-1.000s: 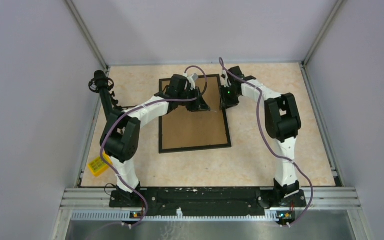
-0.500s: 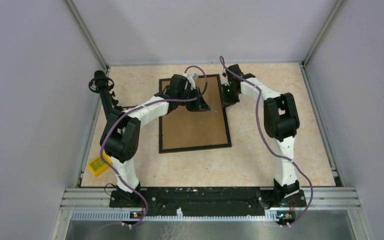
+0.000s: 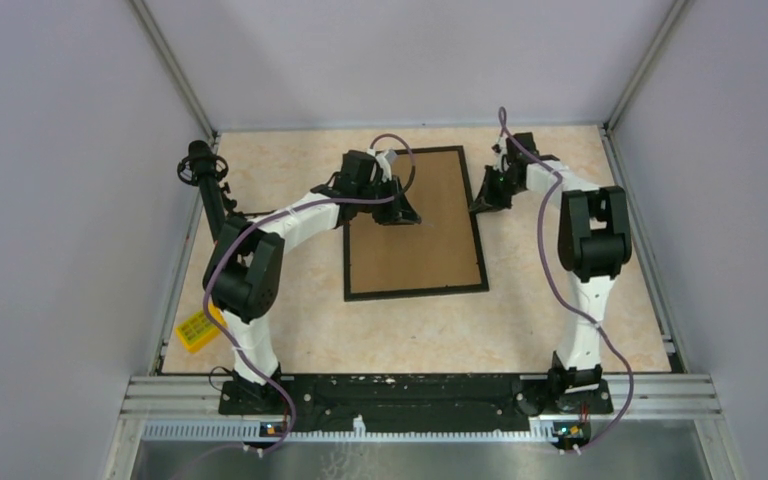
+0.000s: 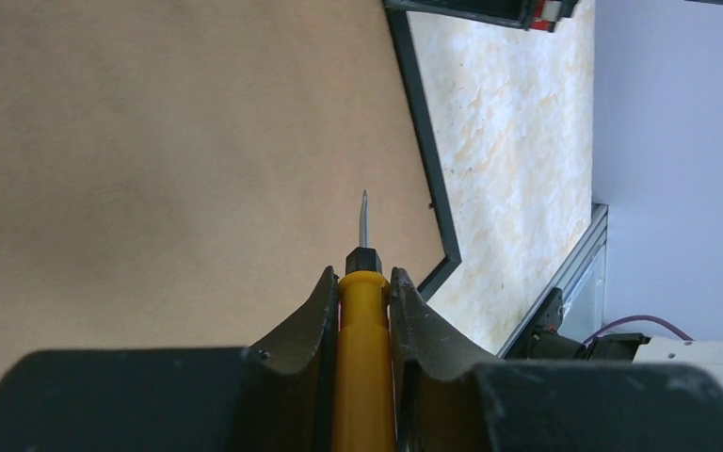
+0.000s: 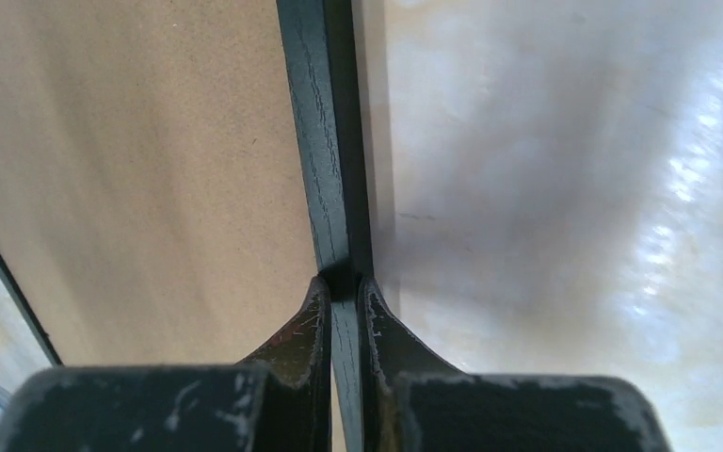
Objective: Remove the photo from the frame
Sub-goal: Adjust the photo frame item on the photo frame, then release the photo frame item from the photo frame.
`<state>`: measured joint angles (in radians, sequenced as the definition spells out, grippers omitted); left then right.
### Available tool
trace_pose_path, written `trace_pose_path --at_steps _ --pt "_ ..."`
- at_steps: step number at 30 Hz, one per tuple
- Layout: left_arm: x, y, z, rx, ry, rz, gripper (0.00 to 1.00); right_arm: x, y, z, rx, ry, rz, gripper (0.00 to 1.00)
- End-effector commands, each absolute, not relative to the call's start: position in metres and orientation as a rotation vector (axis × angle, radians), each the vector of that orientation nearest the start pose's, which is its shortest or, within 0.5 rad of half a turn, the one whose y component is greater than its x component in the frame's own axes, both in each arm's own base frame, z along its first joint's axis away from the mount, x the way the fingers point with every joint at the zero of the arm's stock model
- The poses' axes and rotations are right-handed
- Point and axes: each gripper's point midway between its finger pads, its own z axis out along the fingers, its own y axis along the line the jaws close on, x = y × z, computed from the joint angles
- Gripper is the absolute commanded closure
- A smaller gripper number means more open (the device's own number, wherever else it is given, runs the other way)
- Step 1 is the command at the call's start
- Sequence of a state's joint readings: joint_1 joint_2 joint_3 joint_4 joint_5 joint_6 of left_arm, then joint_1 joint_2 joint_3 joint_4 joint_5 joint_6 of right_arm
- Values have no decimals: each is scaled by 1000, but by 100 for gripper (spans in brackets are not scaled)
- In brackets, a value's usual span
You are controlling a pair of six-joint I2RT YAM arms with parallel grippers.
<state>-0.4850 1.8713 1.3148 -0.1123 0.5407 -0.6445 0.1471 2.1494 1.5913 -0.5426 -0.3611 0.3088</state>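
The frame (image 3: 415,225) lies face down on the table, its brown fibreboard back up and its thin black border around it. The photo is hidden under the back. My left gripper (image 3: 398,211) is shut on a yellow-handled screwdriver (image 4: 364,348), whose metal tip (image 4: 363,217) points over the brown back (image 4: 169,141). My right gripper (image 3: 482,203) is shut on the frame's black right border (image 5: 325,169) near the middle of its length.
A yellow object (image 3: 194,331) lies at the table's left edge near the left arm's base. A black camera stand (image 3: 203,170) rises at the far left. Purple-grey walls close the table on three sides.
The right gripper has moved to the right with the frame's border in it, and the whole frame has slid right. The left gripper has stayed nearly in place over the brown back.
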Motion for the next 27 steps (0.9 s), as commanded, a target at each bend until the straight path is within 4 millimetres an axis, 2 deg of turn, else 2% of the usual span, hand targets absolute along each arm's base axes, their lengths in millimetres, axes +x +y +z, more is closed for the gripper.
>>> trace_pose_path --at_steps 1,6,8,11,14,16,20,23,27 --pt "385 -329 135 158 2369 -1203 100 424 108 -3 220 2798 562 97" --pt "382 -328 137 171 2360 -1203 100 411 114 43 47 2691 634 46" --pt "381 -328 139 177 2355 -1210 100 397 114 54 -15 2687 645 37" --pt "377 -331 142 196 2346 -1213 100 365 112 52 -88 2741 655 34" --pt "369 -335 140 220 2341 -1223 100 327 110 40 -179 2807 698 34" --pt "363 -337 134 226 2351 -1235 100 302 115 33 -247 2839 782 38" --pt "361 -337 130 224 2362 -1242 100 266 128 24 -293 2885 974 46" --pt "361 -337 129 222 2361 -1244 100 251 144 18 -308 2889 1117 51" --pt "357 -338 122 210 2380 -1250 100 257 177 17 -340 2877 1247 57"
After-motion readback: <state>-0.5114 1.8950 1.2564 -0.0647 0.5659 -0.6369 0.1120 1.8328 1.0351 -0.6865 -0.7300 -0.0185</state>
